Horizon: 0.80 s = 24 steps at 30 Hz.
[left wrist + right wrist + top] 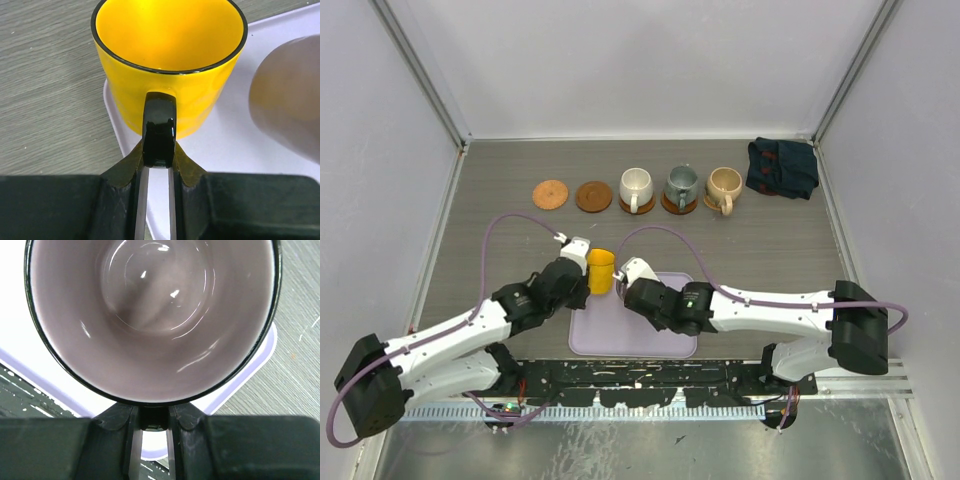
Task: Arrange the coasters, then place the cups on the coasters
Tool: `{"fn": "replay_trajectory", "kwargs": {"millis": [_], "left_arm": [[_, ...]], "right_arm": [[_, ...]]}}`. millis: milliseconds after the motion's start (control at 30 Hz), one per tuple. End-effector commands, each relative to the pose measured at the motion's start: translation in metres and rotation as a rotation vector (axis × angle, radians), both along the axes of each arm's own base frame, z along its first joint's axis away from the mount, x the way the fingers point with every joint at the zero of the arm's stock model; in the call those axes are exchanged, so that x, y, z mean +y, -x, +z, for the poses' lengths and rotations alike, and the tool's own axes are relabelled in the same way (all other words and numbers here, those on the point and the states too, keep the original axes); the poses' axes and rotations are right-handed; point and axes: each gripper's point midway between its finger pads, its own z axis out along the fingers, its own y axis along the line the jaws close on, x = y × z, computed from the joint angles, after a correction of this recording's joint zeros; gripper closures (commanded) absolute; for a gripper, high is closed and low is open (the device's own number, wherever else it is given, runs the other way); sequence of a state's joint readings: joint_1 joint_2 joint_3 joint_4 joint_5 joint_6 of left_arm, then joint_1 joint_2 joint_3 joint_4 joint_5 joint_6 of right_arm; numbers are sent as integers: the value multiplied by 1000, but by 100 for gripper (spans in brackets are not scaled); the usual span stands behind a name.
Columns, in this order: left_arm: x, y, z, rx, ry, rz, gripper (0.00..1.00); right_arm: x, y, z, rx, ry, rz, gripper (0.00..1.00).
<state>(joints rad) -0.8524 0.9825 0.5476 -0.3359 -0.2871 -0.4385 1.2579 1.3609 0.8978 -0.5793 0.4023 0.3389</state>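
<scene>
- Tray [660, 340]: lavender, lies at the middle of the worktop's [770, 250] near edge, between the two arms.
- Left gripper [159, 162]: fingers clamped on the black handle of the yellow cup [167, 65]. The handle stands upright between the pads.
- Yellow cup: upright, mouth up, at the tray's far-left corner with its base overlapping that corner. Cannot tell whether it rests there or is lifted clear.
- Right gripper [152, 422]: fingers closed on the dark handle of the purple cup [150, 315], just beside the yellow cup on its right.
- Purple cup: over the tray near its far edge. The wrist camera looks straight into its mouth. From above it is hidden under the gripper, and contact with the tray cannot be told.
- Far part of the worktop, a row running left to right:
  - light coaster [550, 194], bare
  - dark coaster [593, 196], bare, just beside the first, not touching
  - cream cup [636, 186]
  - grey-green cup [681, 183]
  - beige cup [724, 184]
- Each of those three cups stands upright on one of the covered coasters [680, 211]; only brown rims show.
- Cloth [782, 166]: dark blue, folded, in the far-right corner, near the beige cup but apart from it.
</scene>
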Motion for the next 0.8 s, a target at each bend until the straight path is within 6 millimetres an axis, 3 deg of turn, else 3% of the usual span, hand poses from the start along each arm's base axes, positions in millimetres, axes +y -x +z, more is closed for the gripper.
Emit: {"fn": "replay_trajectory", "kwargs": {"millis": [0, 267, 567, 767], "left_arm": [[-1, -22, 36, -171, 128, 84, 83], [12, -24, 35, -253, 194, 151, 83], [-8, -5, 17, -131, 259, 71, 81], [-10, 11, 9, -66, 305, 57, 78]], "right_arm": [[27, -23, 55, -125, -189, -94, 99], [34, -28, 70, -124, -175, -124, 99], [18, -24, 61, -92, -110, -183, 99], [5, -4, 48, 20, -86, -221, 99]]}}
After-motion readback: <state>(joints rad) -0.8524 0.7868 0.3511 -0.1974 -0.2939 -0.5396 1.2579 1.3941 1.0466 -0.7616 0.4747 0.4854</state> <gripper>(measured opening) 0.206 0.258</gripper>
